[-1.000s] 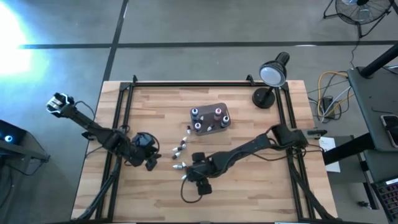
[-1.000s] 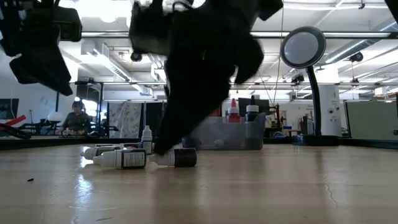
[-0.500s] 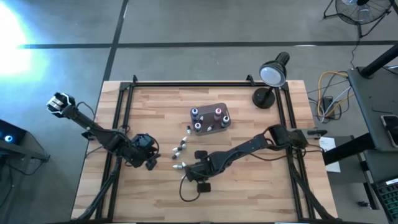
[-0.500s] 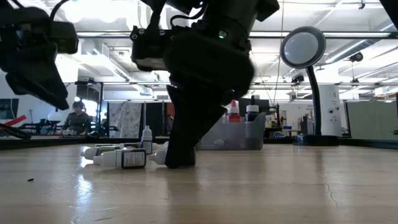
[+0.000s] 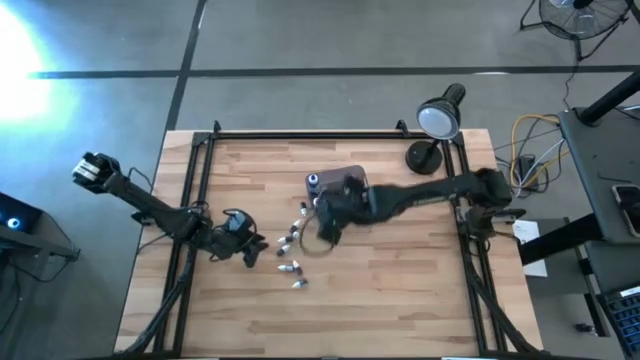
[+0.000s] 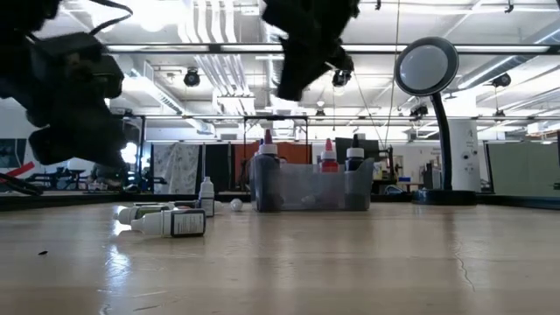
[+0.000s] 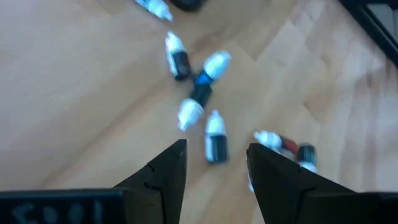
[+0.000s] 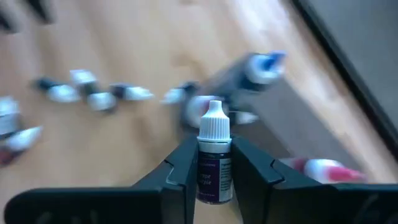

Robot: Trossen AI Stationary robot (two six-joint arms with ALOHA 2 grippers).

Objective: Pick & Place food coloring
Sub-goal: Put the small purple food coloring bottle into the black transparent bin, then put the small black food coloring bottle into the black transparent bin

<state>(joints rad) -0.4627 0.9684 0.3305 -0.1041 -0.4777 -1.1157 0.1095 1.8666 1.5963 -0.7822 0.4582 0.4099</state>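
right gripper (image 8: pixel 214 163): my jaws clamp one food coloring bottle (image 8: pixel 214 158), above the tub (image 5: pixel 345 183)
left gripper (image 7: pixel 216 163): partly open, empty, beside loose bottles (image 5: pixel 292 252) left of tub
risk: thin pinch, bottle may tilt, missing tub

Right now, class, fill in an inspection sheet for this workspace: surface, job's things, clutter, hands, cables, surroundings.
Surface: wooden table, black rails along its edges.
Job's things: loose bottles lie on the wood; grey tub holds upright bottles.
Clutter: desk lamp at the far right corner.
Hands: right hand grips a white-capped bottle, raised beside the tub; left hand open, left of the loose bottles.
Cables: yellow and white cables on the floor off the table's right.
Surroundings: fan at the upper right; workshop room behind.
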